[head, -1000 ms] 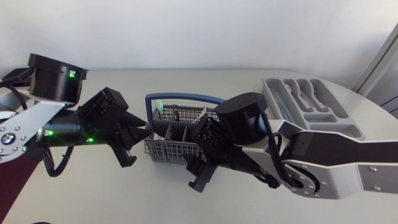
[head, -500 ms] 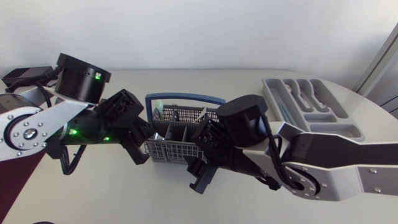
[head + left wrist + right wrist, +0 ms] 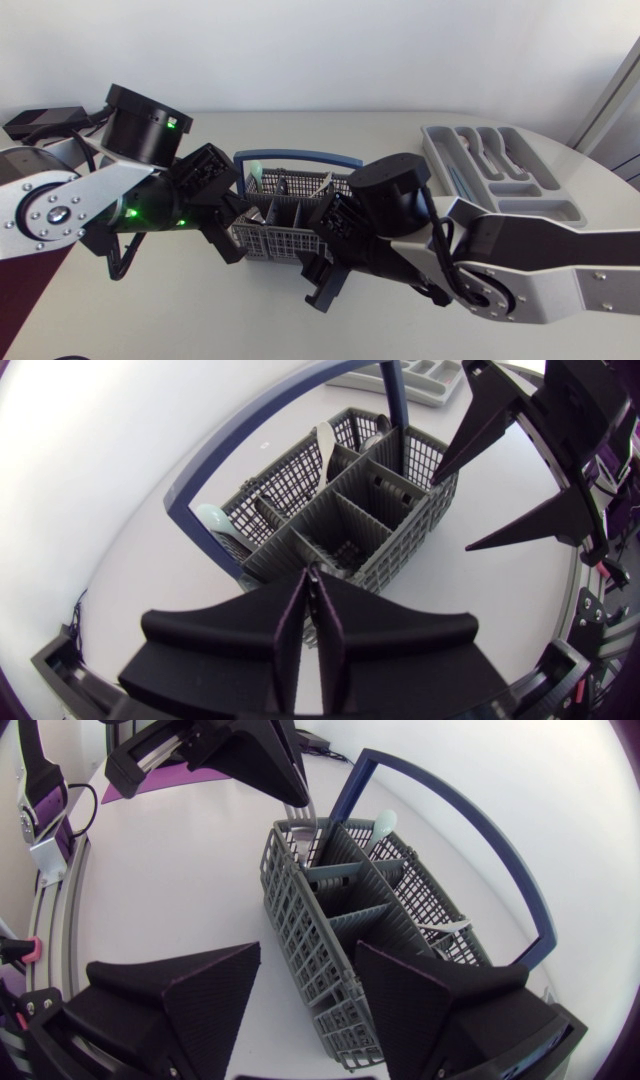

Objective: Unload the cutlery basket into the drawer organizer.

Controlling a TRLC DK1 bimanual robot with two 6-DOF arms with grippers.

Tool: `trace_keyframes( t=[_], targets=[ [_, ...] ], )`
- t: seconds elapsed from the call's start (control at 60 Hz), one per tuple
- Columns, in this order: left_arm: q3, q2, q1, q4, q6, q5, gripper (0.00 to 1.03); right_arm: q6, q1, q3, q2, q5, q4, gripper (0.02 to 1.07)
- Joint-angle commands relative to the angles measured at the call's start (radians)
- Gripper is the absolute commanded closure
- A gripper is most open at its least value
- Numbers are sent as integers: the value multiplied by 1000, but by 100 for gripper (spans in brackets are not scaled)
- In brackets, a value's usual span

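Observation:
The grey cutlery basket (image 3: pixel 272 228) with its blue hoop handle (image 3: pixel 295 157) stands mid-table. A pale teal spoon (image 3: pixel 215 520) and a white spoon (image 3: pixel 325 442) stick up in its far compartments. My left gripper (image 3: pixel 238 208) hangs over the basket's left end compartment, its fingers (image 3: pixel 292 622) pressed together. In the right wrist view a silvery fork's tined head shows just under the left gripper (image 3: pixel 298 800), reaching down into the basket (image 3: pixel 340 920). My right gripper (image 3: pixel 310 960) is wide open at the basket's opposite near end, holding nothing. The grey drawer organizer (image 3: pixel 495 165) lies at the back right.
My right arm's bulky links (image 3: pixel 520 265) stretch across the table's right front, between the basket and the organizer. Bare tabletop (image 3: pixel 180 310) lies in front of the basket on the left.
My left arm has swung right and brought its gripper over the basket's left end; its fingers have closed. The right arm and the basket have stayed put.

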Motion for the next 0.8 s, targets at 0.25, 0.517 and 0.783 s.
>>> trace_keyframes(
  t=[0.25,0.517,0.783],
  targets=[
    [54,-8,-81,10,30,-36,100,-9,7,-32,-15,8,8,37],
    [105,10,-111,50,119,-39,100,-12,4,-36,-17,8,9,37],
    [171,20,-114,53,251,-28,100,-14,4,-39,-12,8,11,37]
  ],
)
